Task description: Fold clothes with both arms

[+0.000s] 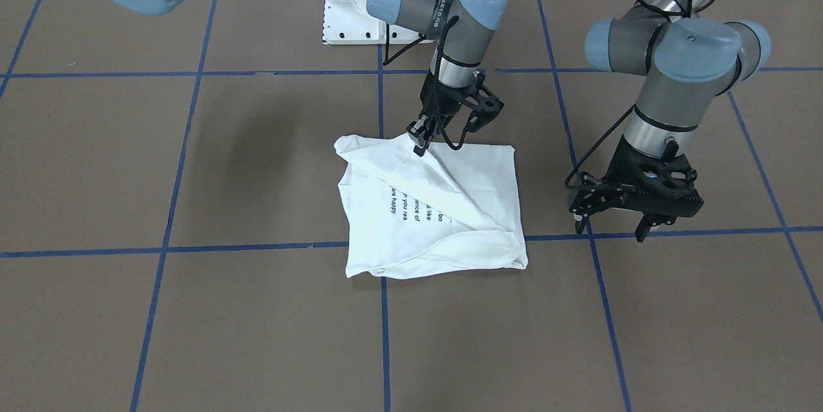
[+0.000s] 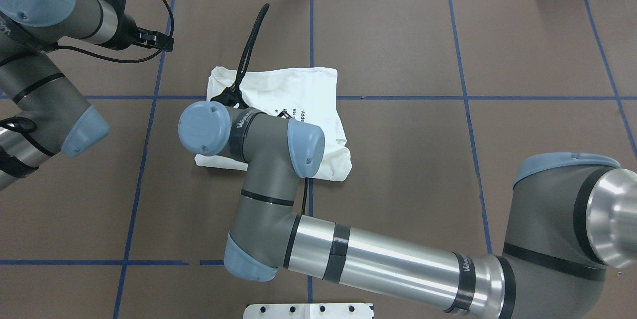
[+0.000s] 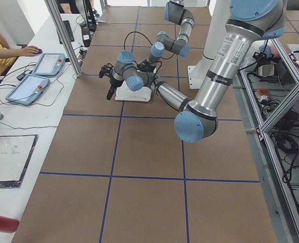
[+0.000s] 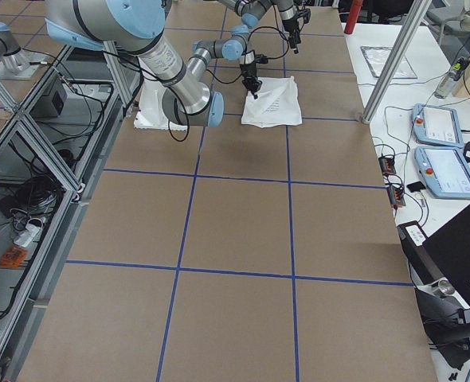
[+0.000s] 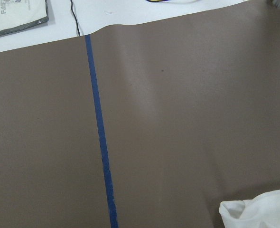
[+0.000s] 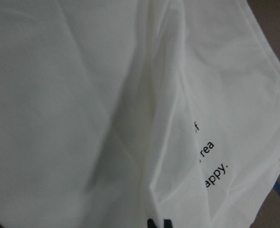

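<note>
The white shirt (image 1: 450,206) lies folded into a rough square at the table's middle, with lines of black text showing on a lower layer. My right gripper (image 1: 419,144) is at the shirt's far edge, shut on a raised ridge of cloth that runs diagonally across the top layer. The right wrist view is filled with shirt (image 6: 83,95) fabric. In the overhead view the right arm's wrist covers part of the shirt (image 2: 298,90) and hides its gripper. My left gripper (image 1: 611,227) hangs open over bare table beside the shirt, holding nothing. A shirt corner (image 5: 263,211) shows in the left wrist view.
Blue tape lines (image 1: 379,335) divide the brown table into squares. The white metal base (image 1: 350,13) stands at the robot's side. Tablets (image 3: 35,76) and a person's hand lie on the side desk beyond the table edge.
</note>
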### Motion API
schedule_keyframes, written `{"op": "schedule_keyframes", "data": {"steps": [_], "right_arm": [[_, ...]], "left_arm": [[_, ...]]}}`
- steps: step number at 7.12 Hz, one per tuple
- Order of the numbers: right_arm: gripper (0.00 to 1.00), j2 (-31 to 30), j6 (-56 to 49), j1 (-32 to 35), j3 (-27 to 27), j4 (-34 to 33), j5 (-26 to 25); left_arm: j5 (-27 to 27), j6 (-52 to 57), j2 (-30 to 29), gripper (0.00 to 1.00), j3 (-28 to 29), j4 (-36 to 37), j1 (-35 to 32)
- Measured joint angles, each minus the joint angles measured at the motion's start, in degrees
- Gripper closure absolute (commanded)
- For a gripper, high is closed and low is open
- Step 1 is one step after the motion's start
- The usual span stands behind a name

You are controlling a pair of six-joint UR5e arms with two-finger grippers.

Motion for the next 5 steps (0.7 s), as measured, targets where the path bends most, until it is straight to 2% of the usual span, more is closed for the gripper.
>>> {"op": "schedule_keyframes", "data": {"steps": [2, 3, 4, 5], "right_arm": [[1.00, 0.0, -1.7, 3.7, -0.1, 1.0, 0.4], [0.91, -0.1, -1.6, 5.2, -0.6, 2.6, 0.3], [0.38, -0.3, -1.0, 6.3, -2.2, 5.7, 0.0], [0.17, -0.7, 0.4, 7.1, -4.6, 9.8, -0.2]], "left_arm": [[0.0, -0.4, 0.2, 0.00, -0.2, 0.0, 0.0], [0.0, -0.5, 0.4, 0.00, -0.3, 0.0, 0.0], [0.0, -0.5, 0.5, 0.00, -0.4, 0.0, 0.0], [0.0, -0.5, 0.6, 0.00, -0.4, 0.0, 0.0]]}}
